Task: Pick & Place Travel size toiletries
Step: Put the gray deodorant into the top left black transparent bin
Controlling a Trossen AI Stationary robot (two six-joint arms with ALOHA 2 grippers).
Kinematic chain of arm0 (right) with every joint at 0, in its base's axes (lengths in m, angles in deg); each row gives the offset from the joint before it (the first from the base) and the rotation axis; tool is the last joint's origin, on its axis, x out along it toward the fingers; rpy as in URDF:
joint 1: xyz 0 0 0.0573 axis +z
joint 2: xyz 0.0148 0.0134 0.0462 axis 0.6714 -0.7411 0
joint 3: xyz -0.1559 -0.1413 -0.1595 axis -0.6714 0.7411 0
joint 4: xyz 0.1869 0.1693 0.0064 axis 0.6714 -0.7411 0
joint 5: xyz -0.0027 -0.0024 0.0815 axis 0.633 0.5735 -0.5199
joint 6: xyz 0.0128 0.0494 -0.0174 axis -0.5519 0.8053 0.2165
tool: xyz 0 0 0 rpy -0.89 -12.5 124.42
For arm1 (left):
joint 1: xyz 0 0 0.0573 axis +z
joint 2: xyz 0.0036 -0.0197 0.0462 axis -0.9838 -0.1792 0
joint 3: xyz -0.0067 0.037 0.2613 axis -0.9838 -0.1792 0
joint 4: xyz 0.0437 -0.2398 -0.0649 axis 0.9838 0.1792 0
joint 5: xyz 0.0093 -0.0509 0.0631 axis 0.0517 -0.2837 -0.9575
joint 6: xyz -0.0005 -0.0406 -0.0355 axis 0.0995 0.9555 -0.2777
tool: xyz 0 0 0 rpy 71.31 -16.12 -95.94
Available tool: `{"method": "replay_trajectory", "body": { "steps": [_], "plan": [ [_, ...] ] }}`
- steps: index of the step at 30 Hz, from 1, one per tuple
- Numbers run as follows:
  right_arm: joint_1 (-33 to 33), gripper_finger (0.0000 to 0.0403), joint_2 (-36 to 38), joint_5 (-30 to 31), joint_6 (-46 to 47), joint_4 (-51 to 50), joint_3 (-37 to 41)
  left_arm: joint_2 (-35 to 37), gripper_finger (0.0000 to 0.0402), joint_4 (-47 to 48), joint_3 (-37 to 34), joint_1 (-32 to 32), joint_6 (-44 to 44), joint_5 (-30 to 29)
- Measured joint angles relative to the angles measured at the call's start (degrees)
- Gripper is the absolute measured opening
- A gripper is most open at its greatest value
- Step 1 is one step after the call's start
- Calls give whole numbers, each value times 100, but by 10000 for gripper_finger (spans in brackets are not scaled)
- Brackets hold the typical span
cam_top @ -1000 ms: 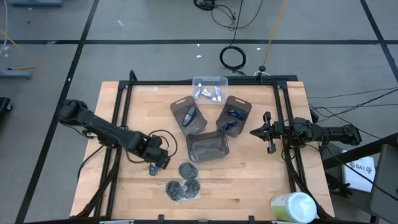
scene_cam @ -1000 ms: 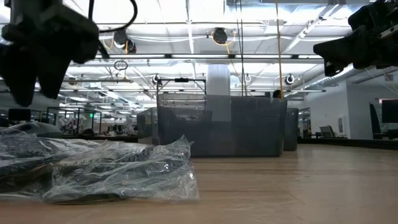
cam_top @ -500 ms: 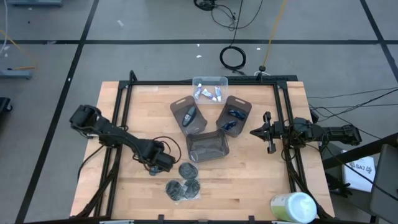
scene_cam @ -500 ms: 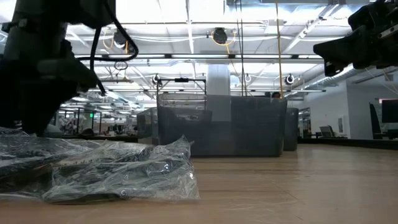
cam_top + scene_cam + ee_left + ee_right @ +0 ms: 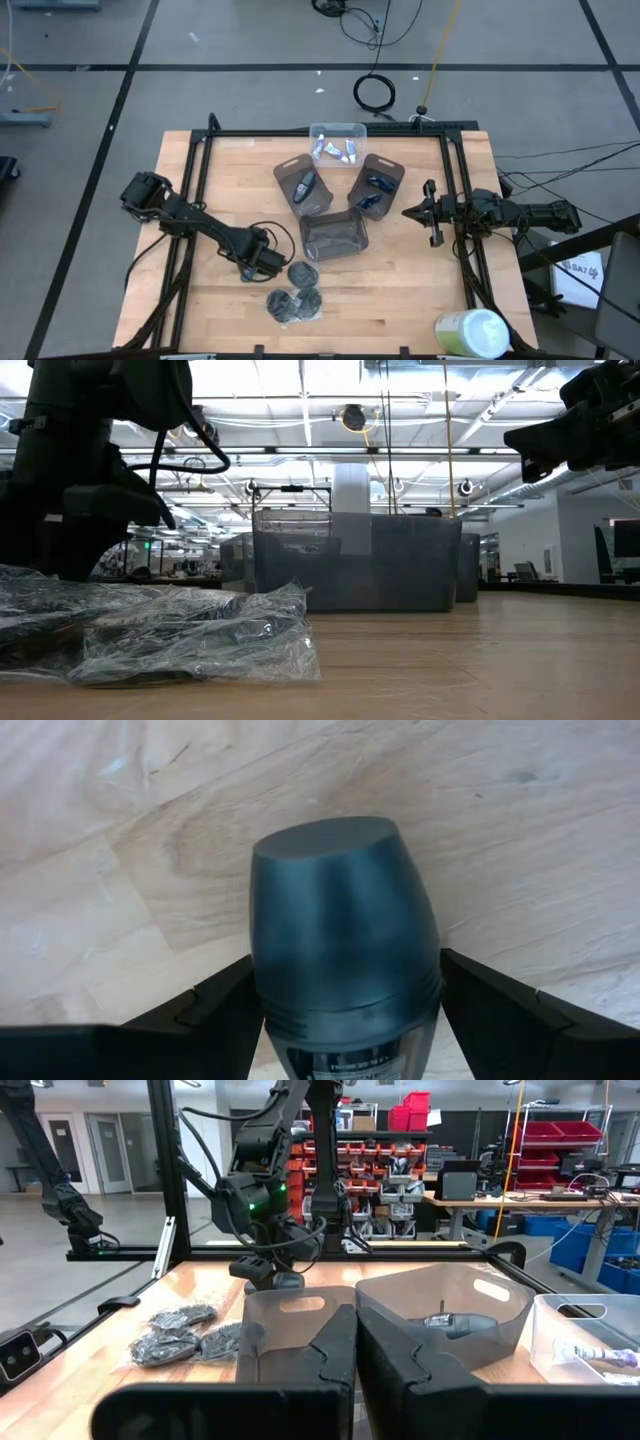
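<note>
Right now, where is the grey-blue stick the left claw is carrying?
The grey-blue stick sits between the left claw's fingers, low over the table's left-front part, just left of the bagged dark discs.

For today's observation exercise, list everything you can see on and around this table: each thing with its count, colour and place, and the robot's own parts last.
Clear tray: one, far edge of the table, holding white tubes.
Smoky-grey trays: three, mid-table; left one holds a grey-blue stick, right one holds dark-blue bottles, near one looks empty.
Bagged dark-grey discs: about three, near edge of the table.
Grey-blue stick: one, between the left fingers.
Round container: one, pale green and white, near right corner.
Black cable coil: one, on the floor beyond the table.
Left gripper: dark, beside the discs, closed on the stick.
Right gripper: dark, right of the trays, shut, empty.
</note>
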Motion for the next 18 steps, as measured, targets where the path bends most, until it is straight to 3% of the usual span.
{"method": "replay_trajectory", "body": {
  "steps": [18],
  "plan": [
    [0, 4, 0, -1, 0, 0, 0, -9, 282, 16, -2, 4, -252, 8]
  ]
}}
